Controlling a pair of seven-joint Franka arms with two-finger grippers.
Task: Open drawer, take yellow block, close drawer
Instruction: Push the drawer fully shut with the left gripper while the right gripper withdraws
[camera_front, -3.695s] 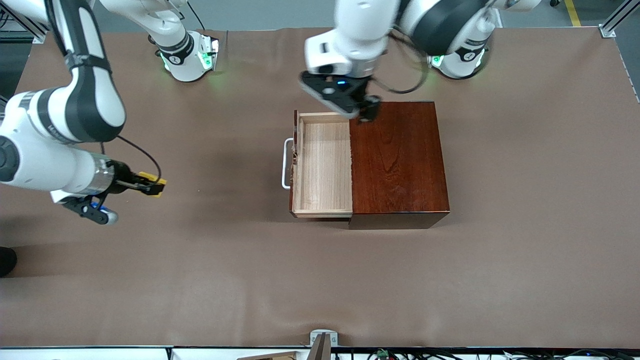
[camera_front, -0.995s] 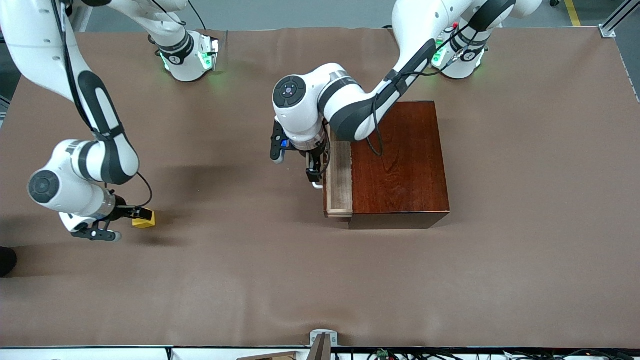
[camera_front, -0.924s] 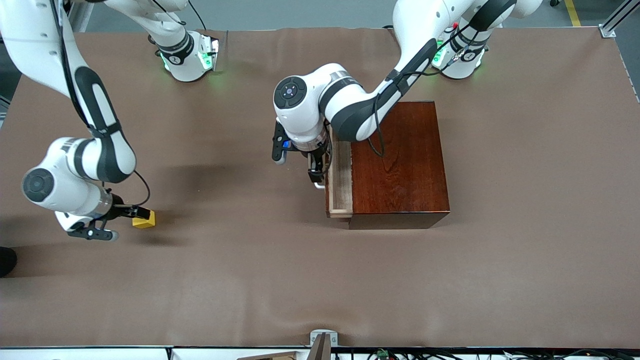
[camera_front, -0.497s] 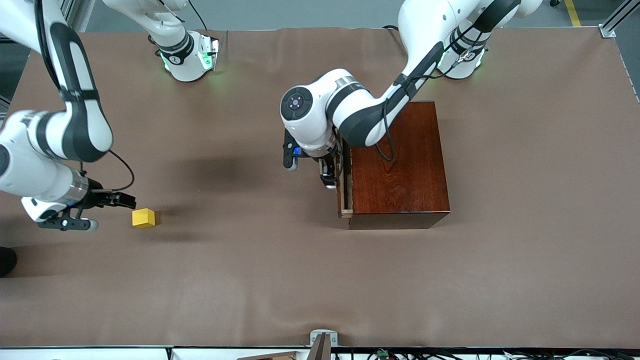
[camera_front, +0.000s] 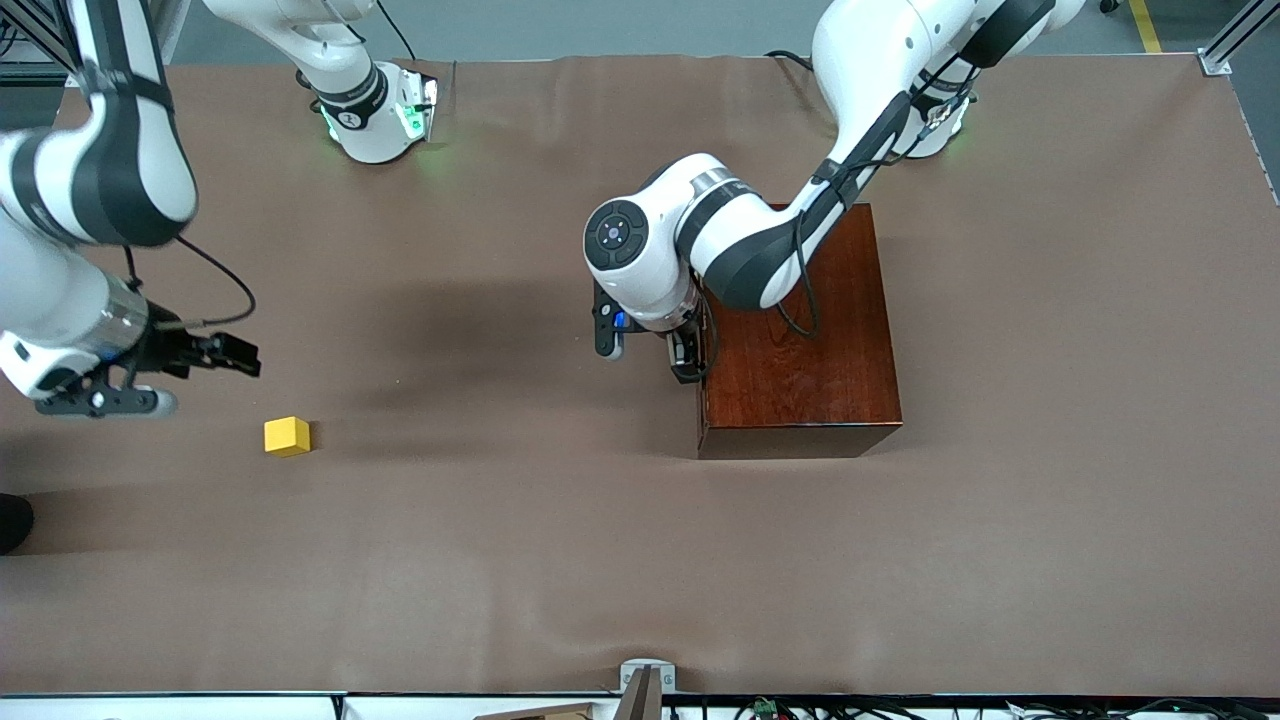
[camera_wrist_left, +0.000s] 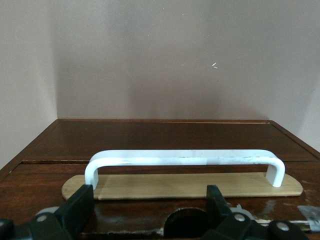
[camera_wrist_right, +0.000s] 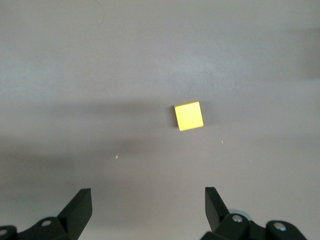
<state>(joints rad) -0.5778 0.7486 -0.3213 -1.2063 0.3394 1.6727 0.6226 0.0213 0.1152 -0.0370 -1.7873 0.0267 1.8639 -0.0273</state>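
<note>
Drawer (camera_wrist_left: 182, 172) now shut; yellow block (camera_front: 287, 437) released onto table.

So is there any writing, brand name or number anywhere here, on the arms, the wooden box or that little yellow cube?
No readable text in any view.
Right arm's base: a small round mark, too small to read.
Left arm's base: a similar mark, unreadable.
Wooden box, drawer with its white handle, and yellow block: plain, no lettering.
</note>
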